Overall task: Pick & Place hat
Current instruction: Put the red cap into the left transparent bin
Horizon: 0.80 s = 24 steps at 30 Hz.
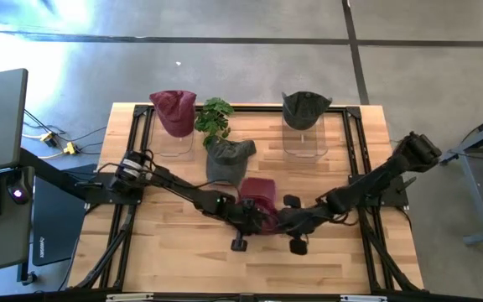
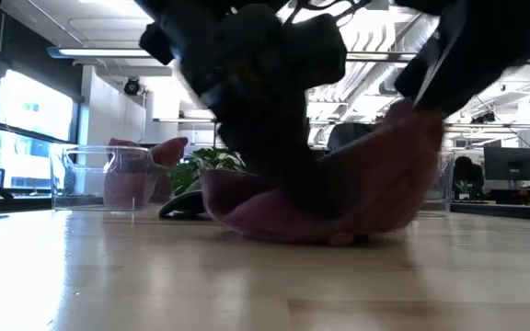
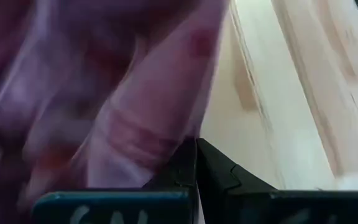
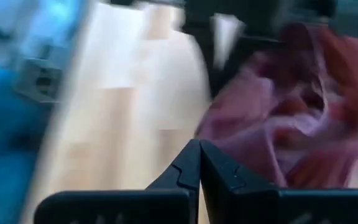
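Observation:
A maroon hat (image 1: 257, 190) lies on the wooden table near its front middle, and my two grippers meet at it. My left gripper (image 1: 247, 216) comes from the table's left and my right gripper (image 1: 284, 220) from the right. Both are shut at the hat's near side. In the low view the hat (image 2: 339, 210) rests on the table by its underside, and one side rises toward a gripper. A grey hat (image 1: 229, 158) lies on the table behind it. My left gripper (image 3: 196, 163) is shut at the edge of the hat's maroon cloth (image 3: 166, 140), which fills the view right up to the fingertips. One layer or several, I cannot tell. The hat's underside rests on the table. My right gripper (image 4: 199, 163) is shut at the hat's crumpled edge (image 4: 211, 127), slanting down from the table's right. In the low view that side of the hat (image 2: 410, 138) is drawn up off the table toward the gripper. The rest lies on the wood.
Two clear stands at the far edge each carry a hat, a maroon one (image 1: 173, 109) on the left and a dark grey one (image 1: 305, 107) on the right. A small green plant (image 1: 215, 117) stands between them. Bare wood (image 1: 183, 252) lies toward the near edge.

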Available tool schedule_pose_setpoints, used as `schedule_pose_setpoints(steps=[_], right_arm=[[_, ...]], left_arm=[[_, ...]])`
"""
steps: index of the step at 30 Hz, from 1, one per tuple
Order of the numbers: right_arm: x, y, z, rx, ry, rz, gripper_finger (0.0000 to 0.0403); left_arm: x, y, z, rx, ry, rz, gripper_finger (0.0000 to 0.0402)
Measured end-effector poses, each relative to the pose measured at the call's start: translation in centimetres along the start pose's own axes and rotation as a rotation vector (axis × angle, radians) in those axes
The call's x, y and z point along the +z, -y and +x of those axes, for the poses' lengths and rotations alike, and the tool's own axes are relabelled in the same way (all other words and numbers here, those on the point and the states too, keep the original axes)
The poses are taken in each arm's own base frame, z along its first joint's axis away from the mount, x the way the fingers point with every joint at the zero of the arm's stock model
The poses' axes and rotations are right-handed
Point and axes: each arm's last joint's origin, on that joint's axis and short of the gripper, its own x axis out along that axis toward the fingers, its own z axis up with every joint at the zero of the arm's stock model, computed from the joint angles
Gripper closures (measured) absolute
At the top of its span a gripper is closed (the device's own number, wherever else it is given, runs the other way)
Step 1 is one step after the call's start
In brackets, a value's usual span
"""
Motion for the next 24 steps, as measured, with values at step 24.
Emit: schedule_pose_setpoints(steps=[24], right_arm=[[-1.1,5.5,7.7,-0.141,-0.045,0.163,0.0401]], left_arm=[[-1.9,2.2,0.7,-0.13,-0.144,-0.009,0.0401]])
